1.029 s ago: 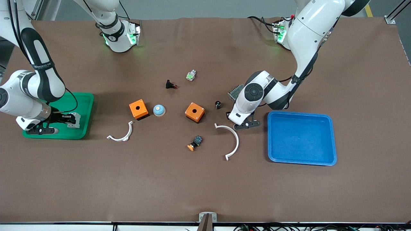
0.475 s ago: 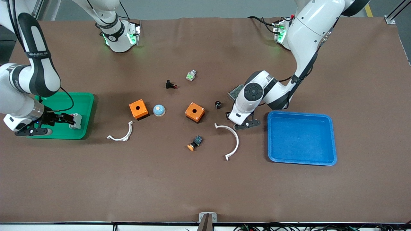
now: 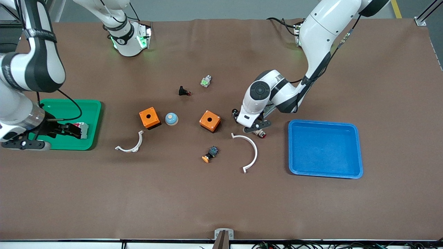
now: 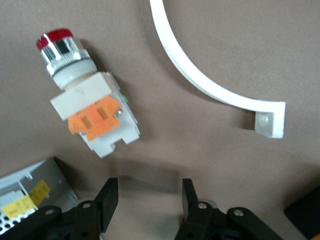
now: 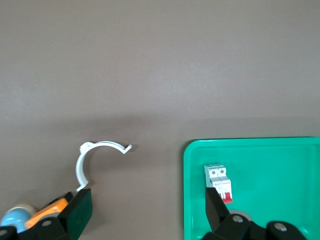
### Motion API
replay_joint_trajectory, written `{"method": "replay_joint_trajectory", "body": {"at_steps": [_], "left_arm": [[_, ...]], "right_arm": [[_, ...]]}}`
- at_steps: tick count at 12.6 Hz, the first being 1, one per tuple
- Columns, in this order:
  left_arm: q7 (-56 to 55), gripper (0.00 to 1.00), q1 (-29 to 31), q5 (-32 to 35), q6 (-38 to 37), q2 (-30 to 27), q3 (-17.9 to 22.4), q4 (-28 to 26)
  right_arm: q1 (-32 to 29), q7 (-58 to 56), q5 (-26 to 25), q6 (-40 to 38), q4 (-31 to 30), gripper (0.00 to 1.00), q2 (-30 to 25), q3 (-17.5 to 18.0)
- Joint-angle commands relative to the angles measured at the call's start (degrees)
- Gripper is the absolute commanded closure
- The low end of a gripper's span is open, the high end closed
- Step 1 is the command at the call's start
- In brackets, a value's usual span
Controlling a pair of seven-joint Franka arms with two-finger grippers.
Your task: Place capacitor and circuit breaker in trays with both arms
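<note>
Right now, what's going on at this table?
Two arms are sorting small parts into trays. The circuit breaker lies in the green tray, and the right end effector hangs open at the tray's edge, holding nothing. The left end effector is open and low over the table between the orange box and the blue tray, beside a white-and-orange lamp piece. The capacitor sits on the table by that arm's wrist, not yet picked up.

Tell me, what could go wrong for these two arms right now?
The left gripper hangs open by the red-tipped lamp piece, so it might grab that instead of the tiny black cylinder. The right gripper, open over the green tray, is well above the white breaker and unlikely to nudge it.
</note>
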Motion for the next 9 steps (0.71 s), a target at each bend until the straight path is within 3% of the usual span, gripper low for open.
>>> {"method": "replay_joint_trajectory", "body": {"at_steps": [1, 3, 7, 9], "left_arm": [[-4.29, 0.40, -0.38, 1.21, -1.07, -0.35, -0.74, 0.45], [-7.45, 0.40, -0.47, 1.12, -1.07, -0.35, -1.79, 0.62], [-13.86, 0.40, -1.78, 0.86, -1.07, 0.00, -2.06, 0.62], [-16.51, 0.40, -2.58, 0.60, -1.07, 0.26, -2.06, 0.71]], "right_arm": [[1.15, 4.45, -0.28, -6.41, 7.42, 0.00, 0.37, -0.88], [3.17, 9.00, -0.28, -14.47, 14.01, 0.00, 0.46, -1.40], [9.66, 10.80, -0.11, -17.50, 15.44, 0.00, -3.05, -7.53], [12.14, 10.53, 2.26, -18.02, 16.50, 0.00, -4.72, -10.45]]}}
